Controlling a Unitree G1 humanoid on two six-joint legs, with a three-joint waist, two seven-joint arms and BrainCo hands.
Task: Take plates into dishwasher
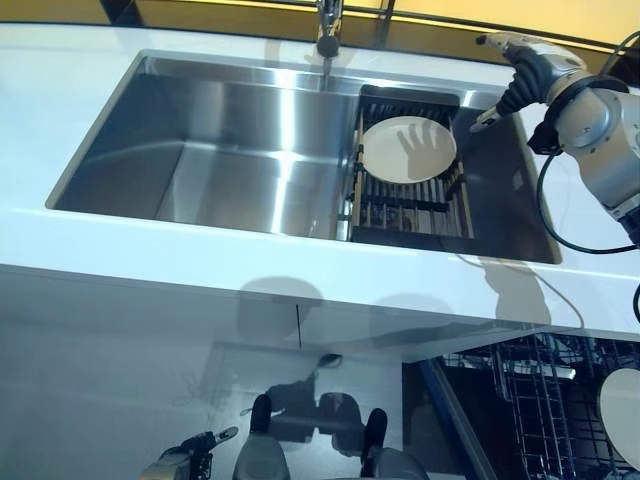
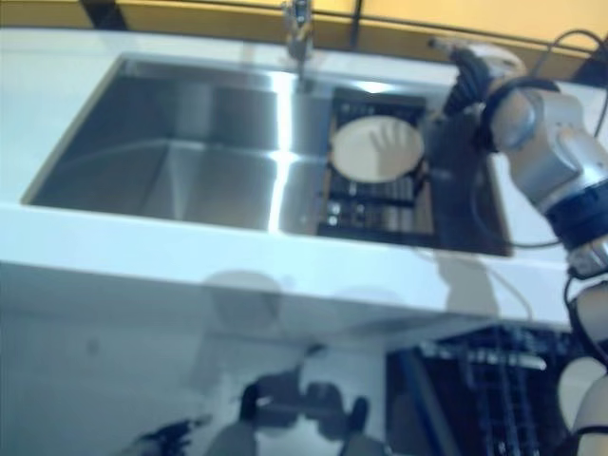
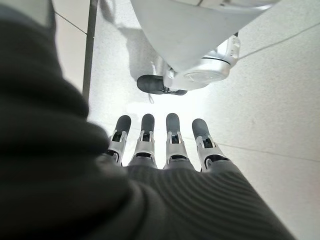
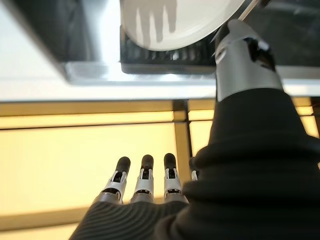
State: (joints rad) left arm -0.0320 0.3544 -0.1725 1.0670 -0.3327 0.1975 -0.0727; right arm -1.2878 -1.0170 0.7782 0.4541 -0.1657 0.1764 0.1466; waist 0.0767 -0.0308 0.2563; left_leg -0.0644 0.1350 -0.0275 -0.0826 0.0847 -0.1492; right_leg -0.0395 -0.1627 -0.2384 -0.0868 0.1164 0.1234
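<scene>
A glossy white tabletop (image 1: 120,265) with a smooth, reflective face surrounds a large rectangular sink (image 1: 230,150) of brushed stainless steel. At the sink's right end sits a dark slatted drying rack (image 1: 410,195) with wooden side rails. On the rack rests a round, plain white plate (image 1: 408,150), tilted slightly, with the shadow of fingers across it. A metal faucet (image 1: 327,30) stands at the sink's back edge. Below the tabletop at lower right, a dishwasher rack (image 1: 545,400) of thin dark wire stands pulled out, with the curved edge of a second plate (image 1: 622,412) in it. No writing can be read anywhere.

The right hand (image 1: 515,60) is raised above the sink's right rear corner, beside the rack; its fingers (image 4: 144,182) are straight and hold nothing. The left hand (image 1: 190,455) hangs low toward the pale speckled floor (image 3: 280,90), fingers (image 3: 172,137) straight, grasping nothing.
</scene>
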